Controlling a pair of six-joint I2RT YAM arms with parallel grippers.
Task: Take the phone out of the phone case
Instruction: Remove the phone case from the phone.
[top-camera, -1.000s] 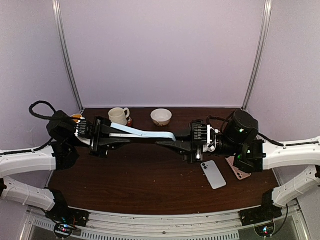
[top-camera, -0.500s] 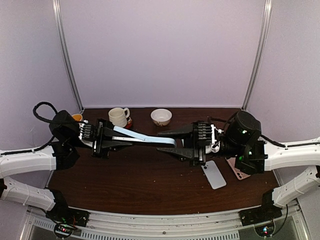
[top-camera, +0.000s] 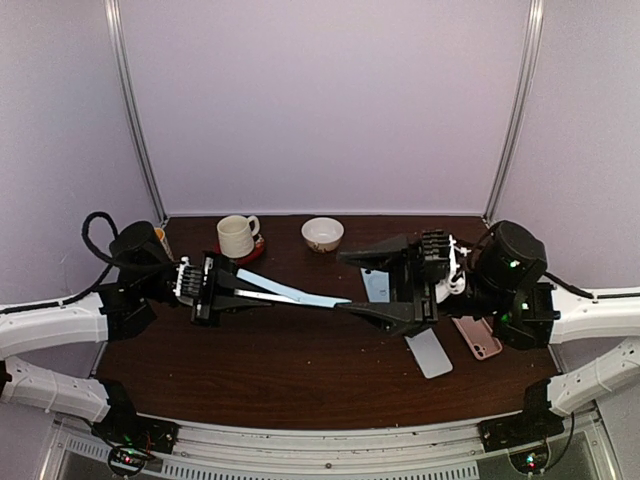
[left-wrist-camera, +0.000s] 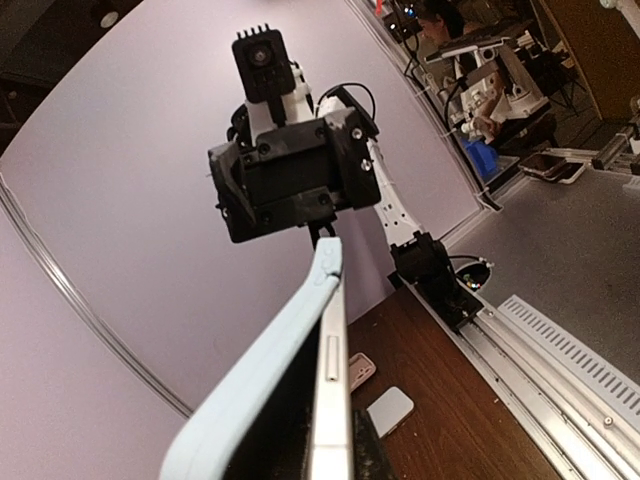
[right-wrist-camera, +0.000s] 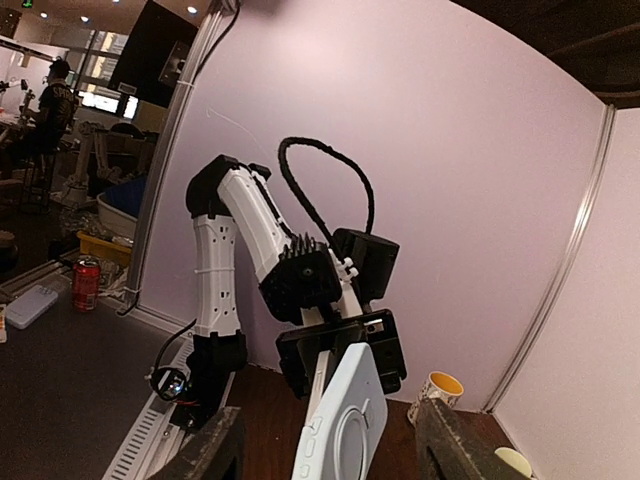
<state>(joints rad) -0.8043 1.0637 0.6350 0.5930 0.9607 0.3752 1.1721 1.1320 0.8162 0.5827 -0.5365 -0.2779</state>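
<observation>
Your left claw (top-camera: 245, 288) is clamped on one end of the phone (top-camera: 300, 296), case (left-wrist-camera: 255, 385) partly off, up off the table (top-camera: 300, 370). The phone's long axis runs toward your right claw (top-camera: 342, 283), which stands wide about its free end.

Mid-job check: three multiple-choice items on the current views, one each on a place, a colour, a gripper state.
1. The mug stands: A on a red coaster; B on a book; C at the front edge.
2. The case partly off the raised phone is: A pink; B light blue; C black.
3. The right gripper is: A shut on the phone; B out of view; C open.
Key: A, red shows beneath it; B, the left wrist view shows it; C, its fingers stand clear of the phone.
</observation>
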